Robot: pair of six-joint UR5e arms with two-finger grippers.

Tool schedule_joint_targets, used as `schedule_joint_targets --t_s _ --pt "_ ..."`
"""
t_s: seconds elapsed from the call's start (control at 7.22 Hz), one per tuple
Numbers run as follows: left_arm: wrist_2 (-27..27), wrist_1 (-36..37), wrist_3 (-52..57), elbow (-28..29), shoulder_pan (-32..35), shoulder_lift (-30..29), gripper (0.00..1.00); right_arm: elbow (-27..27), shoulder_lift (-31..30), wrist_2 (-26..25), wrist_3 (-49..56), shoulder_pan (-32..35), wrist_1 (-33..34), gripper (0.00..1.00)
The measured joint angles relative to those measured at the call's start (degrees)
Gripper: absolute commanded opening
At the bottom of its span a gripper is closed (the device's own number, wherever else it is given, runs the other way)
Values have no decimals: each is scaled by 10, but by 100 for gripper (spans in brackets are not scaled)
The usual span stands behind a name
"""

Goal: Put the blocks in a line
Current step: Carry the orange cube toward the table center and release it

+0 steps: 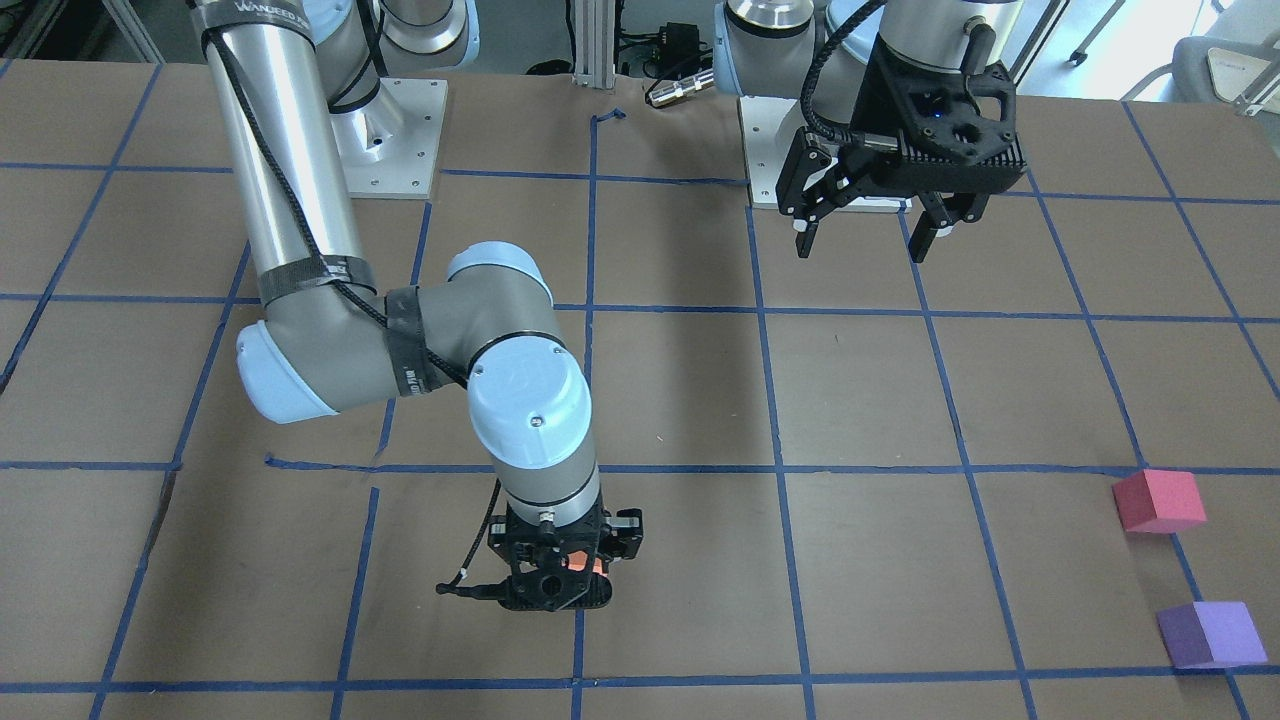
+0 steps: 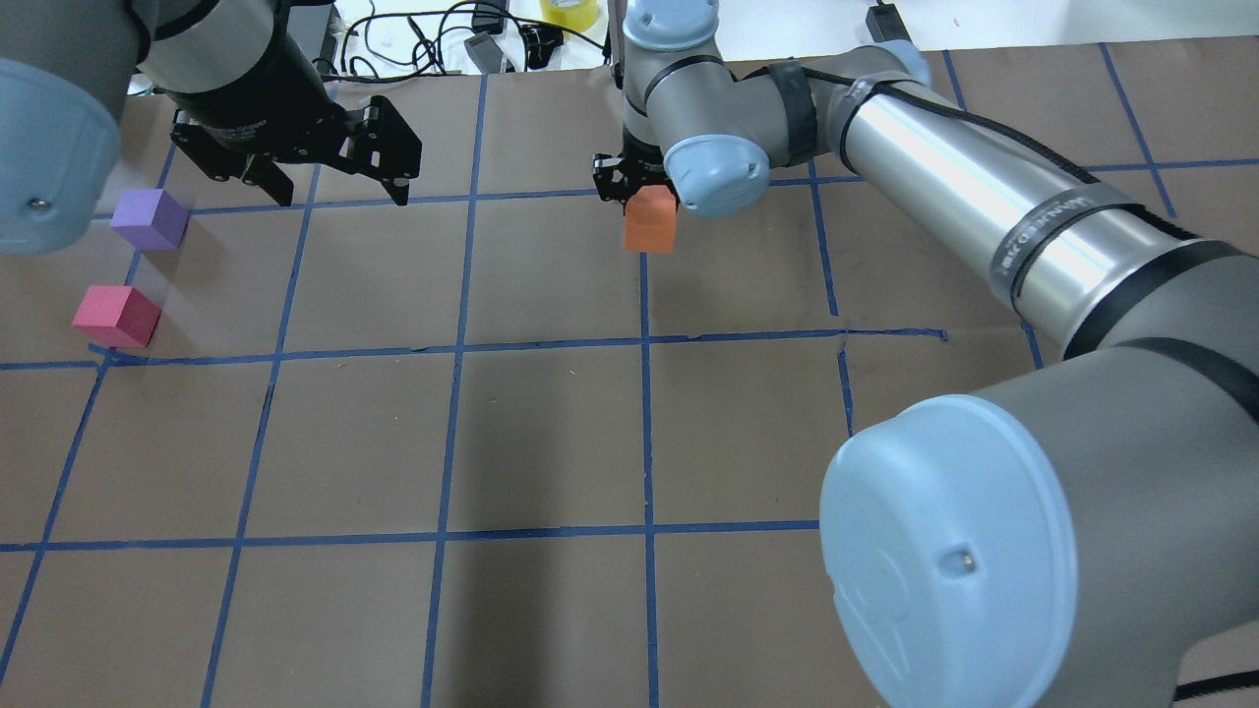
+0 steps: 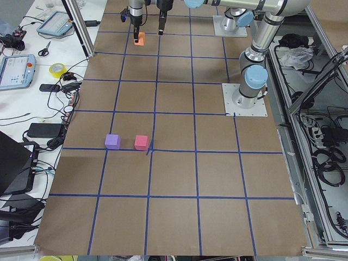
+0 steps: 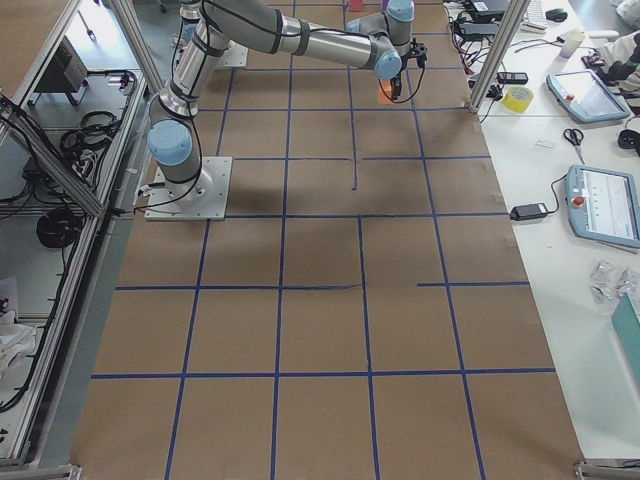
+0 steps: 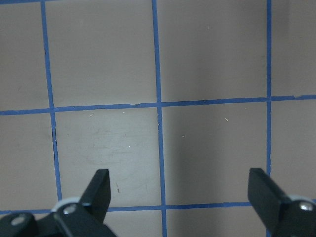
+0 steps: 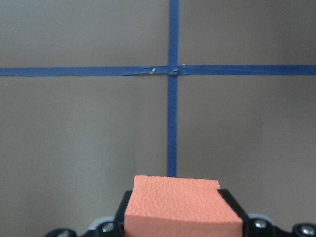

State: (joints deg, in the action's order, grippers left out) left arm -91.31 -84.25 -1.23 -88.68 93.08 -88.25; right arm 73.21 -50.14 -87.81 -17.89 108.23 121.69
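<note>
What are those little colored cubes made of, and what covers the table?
The orange cube looks like matte foam: a fine pebbled grain, no shine. The pinkish-red cube and purple cube look equally dull, probably the same. The table seems covered in brown paper or card, gridded with blue tape.

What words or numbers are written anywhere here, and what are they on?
"WANGEED": white letters on the black strap around the right arm; rest blurred.
The screens on the side bench: too small to read.
No writing on the orange block, red block or purple block.
</note>
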Motion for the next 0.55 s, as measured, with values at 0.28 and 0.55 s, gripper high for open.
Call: schedule_joint_targets --t_s 0.28,0.55 --pt "0 -1 0 1 0 0 100 -8 26 0 -32 27 16 73" --pt "0 -1 0 2 0 0 100 -11 37 0 -50 36 27 100"
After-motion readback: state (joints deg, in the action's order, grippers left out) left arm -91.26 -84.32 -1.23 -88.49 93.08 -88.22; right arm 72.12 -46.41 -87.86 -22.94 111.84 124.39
